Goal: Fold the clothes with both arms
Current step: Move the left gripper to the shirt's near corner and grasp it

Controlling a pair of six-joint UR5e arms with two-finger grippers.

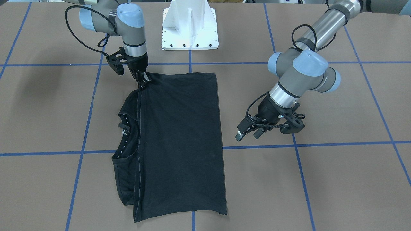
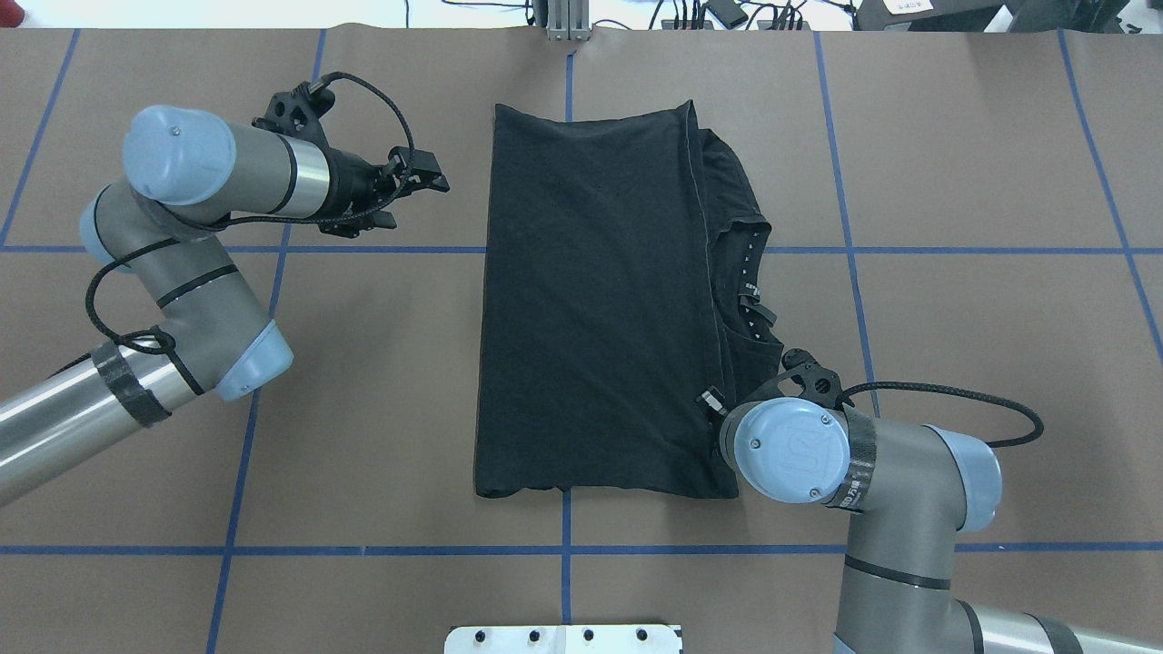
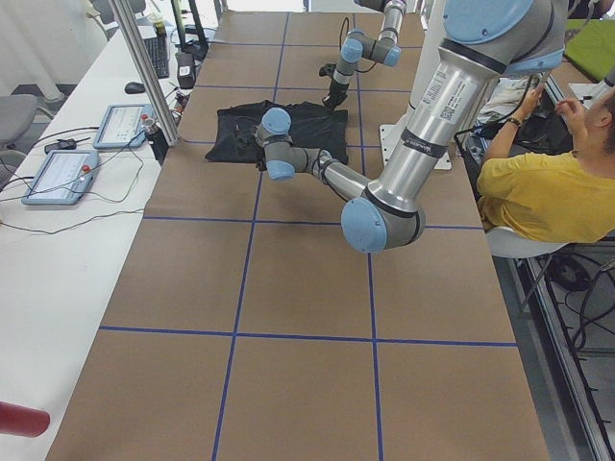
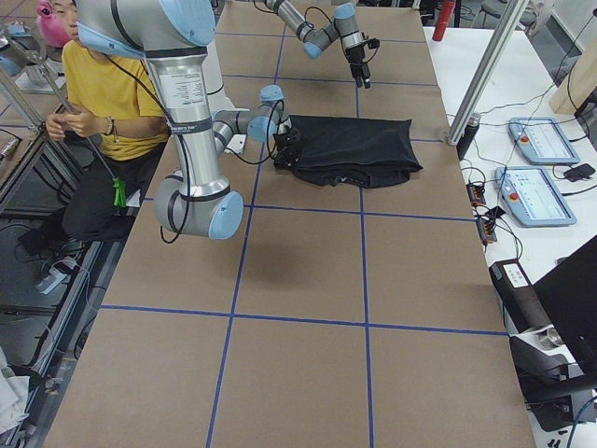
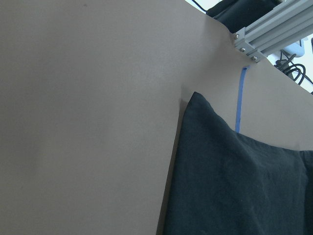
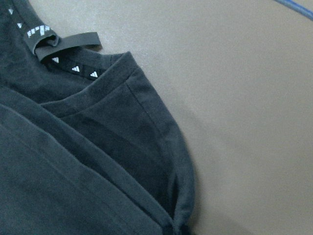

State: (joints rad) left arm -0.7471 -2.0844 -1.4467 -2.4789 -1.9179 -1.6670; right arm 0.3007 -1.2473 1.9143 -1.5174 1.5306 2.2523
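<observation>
Black T-shirt point(image 1: 179, 138): folded lengthwise into a tall rectangle, plain side up. I see it lying flat in the middle of the table.
Collar point(image 1: 123, 131): it pokes out from under the folded-over layer on the robot's right side. Its white-marked neck tape and a small loop are showing.
Right gripper point(image 1: 143, 82): down at the shirt's corner nearest the base, on the hem edge of the top layer. As I read the front and wrist cameras, its fingers are pressed together with fabric bunched between them.
Left gripper point(image 1: 248, 134): fingers spread with nothing between them. It hangs low over the table beside the shirt's folded edge on the robot's left, apart from the cloth.
Table point(image 1: 337, 179): brown covering crossed by blue tape lines point(image 1: 257, 147).
Base mount point(image 1: 190, 29): white, near the shirt's robot-side edge and not touching it.
Person point(image 3: 548, 192): in a yellow top, seated at the table's side behind the robot on my side cameras.
</observation>
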